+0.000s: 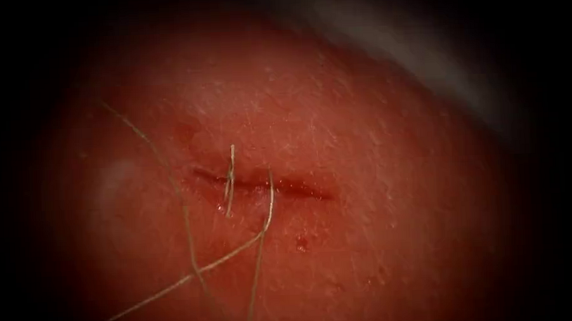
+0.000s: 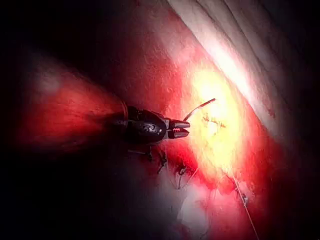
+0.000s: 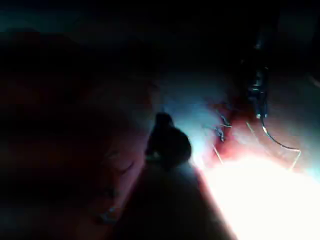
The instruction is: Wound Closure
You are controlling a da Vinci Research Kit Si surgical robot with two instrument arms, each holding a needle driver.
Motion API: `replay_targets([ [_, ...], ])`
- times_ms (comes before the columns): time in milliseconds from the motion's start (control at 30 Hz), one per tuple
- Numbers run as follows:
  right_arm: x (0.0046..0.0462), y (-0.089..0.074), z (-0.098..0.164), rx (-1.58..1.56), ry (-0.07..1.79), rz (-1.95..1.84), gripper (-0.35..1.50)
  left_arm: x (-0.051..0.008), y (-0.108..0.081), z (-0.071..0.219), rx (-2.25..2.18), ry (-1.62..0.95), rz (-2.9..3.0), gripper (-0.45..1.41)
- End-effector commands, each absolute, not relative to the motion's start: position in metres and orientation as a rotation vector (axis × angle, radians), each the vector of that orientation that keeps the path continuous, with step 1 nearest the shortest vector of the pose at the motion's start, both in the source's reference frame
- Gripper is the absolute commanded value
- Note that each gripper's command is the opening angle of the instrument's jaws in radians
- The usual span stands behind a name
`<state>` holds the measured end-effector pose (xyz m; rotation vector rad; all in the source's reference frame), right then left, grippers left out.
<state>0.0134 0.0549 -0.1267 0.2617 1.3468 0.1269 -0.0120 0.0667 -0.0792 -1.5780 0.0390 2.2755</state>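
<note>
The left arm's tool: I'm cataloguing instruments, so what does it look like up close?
The left arm's tool has a dark, glossy, rounded wrist body that narrows to two short, stubby jaws. Its shaft behind runs back into shadow. No markings or cables are legible.

A hard spot of light falls on the middle of the scene and fades to near black all round. Past the lit patch, a pale grey band [image 1: 422, 54] crosses the far edge, perhaps a cloth or tray rim.
</note>
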Motion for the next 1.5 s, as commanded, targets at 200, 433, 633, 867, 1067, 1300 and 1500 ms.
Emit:
replay_targets([
  [200,0.0115,0.057,-0.127,0.233,1.39,0.203,1.27,-0.0124,0.066,-0.079,-1.577,0.034,2.276,-0.35],
  [433,0.0037,0.065,-0.123,0.18,1.402,0.347,1.24,-0.0123,0.066,-0.078,-1.575,0.034,2.28,-0.35],
  [633,0.0038,0.068,-0.117,0.09,1.388,0.365,1.25,-0.0123,0.066,-0.078,-1.568,0.029,2.282,-0.35],
  [867,0.0091,0.069,-0.11,-0.033,1.311,0.357,1.19,-0.0123,0.066,-0.078,-1.567,0.03,2.282,-0.35],
  [1067,0.0112,0.07,-0.109,-0.071,1.293,0.361,1.19,-0.0123,0.066,-0.078,-1.566,0.031,2.282,-0.35],
  [1300,0.0124,0.07,-0.106,-0.09,1.271,0.354,1.15,-0.0123,0.066,-0.078,-1.565,0.031,2.282,-0.35],
  [1500,0.0116,0.071,-0.105,-0.016,1.234,0.284,-0.35,-0.0123,0.066,-0.078,-1.564,0.032,2.282,-0.35],
])
